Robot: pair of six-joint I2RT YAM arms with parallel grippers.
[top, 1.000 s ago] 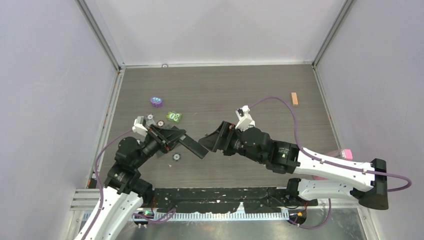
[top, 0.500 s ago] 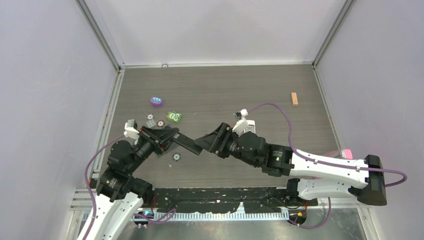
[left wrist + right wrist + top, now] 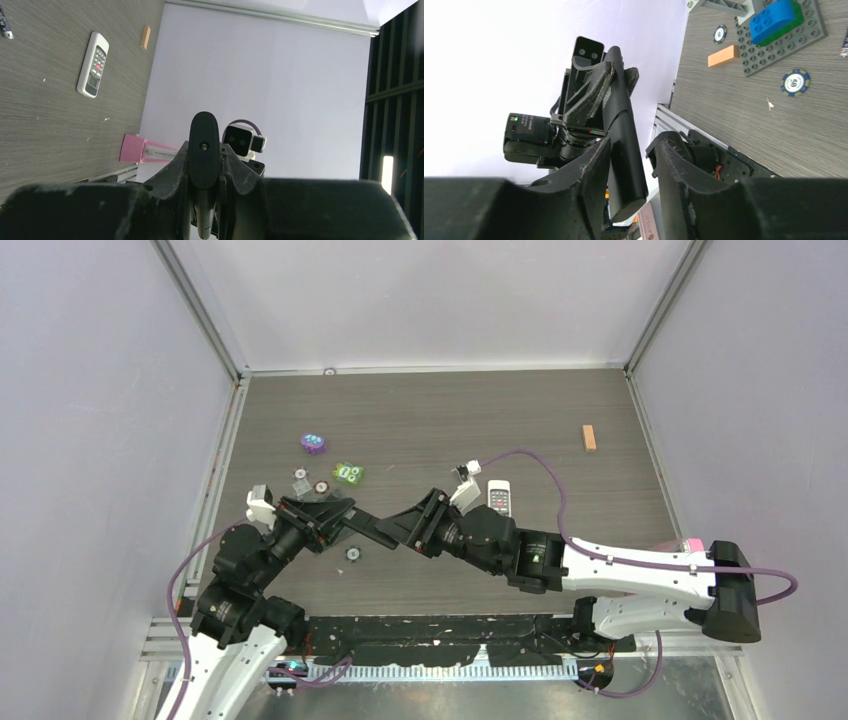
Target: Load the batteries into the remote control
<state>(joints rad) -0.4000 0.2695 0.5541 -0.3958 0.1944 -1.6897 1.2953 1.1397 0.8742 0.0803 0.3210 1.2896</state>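
Matt grey wood-grain table (image 3: pixel 430 410); smooth glossy plastic black remote (image 3: pixel 626 140); rough matt black plastic fingers (image 3: pixel 679 175).

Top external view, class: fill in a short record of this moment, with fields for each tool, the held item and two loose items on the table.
left tool: shut on one end of the black remote
right tool: open, fingers either side of that remote's other end, a gap on one side
black remote: held in the air between the two arms
white remote: flat on the table, buttons up
wooden block: far right, alone
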